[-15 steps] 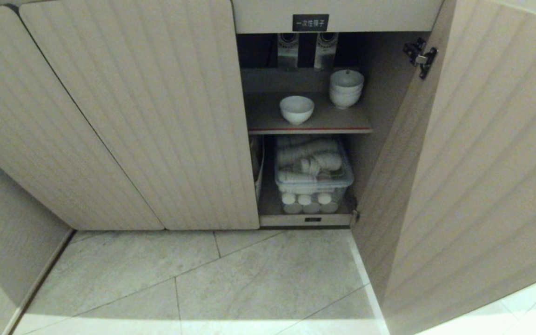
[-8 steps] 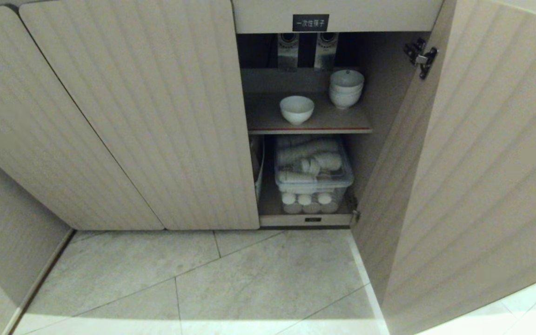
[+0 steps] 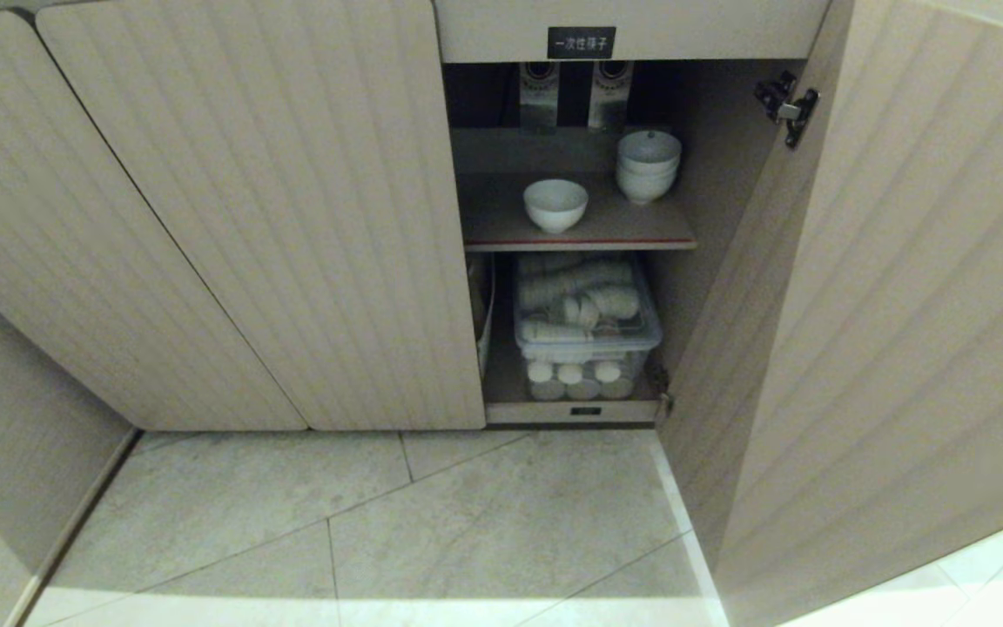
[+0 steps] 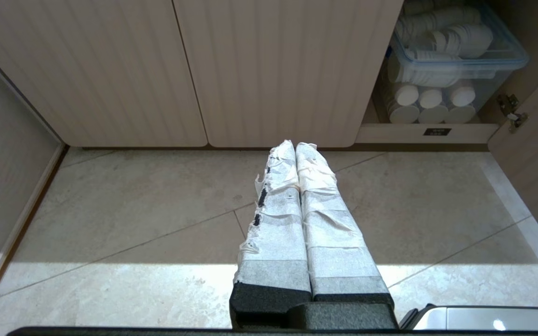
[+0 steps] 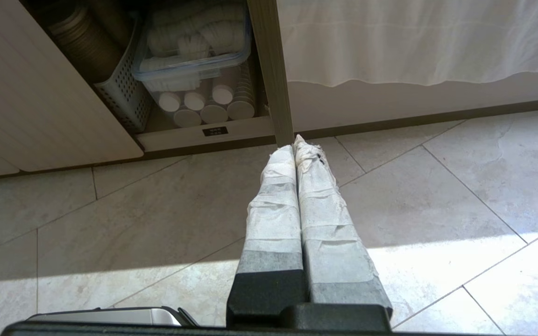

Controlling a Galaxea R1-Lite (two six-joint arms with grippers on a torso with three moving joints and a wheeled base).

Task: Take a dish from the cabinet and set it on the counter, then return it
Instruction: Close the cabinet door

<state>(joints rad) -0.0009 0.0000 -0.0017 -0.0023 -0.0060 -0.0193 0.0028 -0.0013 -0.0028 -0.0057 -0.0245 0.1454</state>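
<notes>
While both arms hang low over the tiled floor (image 3: 501,522) in front of the cabinet (image 3: 275,218), the dish (image 3: 555,205) sits untouched on the cabinet's grey-brown inner shelf (image 3: 501,228), upright and toward the front edge, well apart from either gripper. The left gripper (image 4: 295,145) has its tape-wrapped fingers (image 4: 276,205) pressed together with nothing between them, their tips aimed toward the foot of a closed ribbed door; the dish does not show in that wrist view. The right gripper (image 5: 296,142) likewise holds its wrapped fingers (image 5: 273,210) pressed flat against each other and empty, their tips near the lower edge of the open door (image 5: 271,70); the shelf and dish lie higher in the cabinet, out of that view too. In the head view neither gripper shows. A stack of white bowls (image 3: 648,165) stands behind and to the right of the dish on the same shelf, apart from it. Below the shelf a clear lidded box (image 3: 587,318) holds white cups, with more white cups (image 3: 575,379) lying on their sides beneath it. A small black label (image 3: 582,42) sits on the panel above the opening, and the right-hand door (image 3: 885,305) stands swung wide.
</notes>
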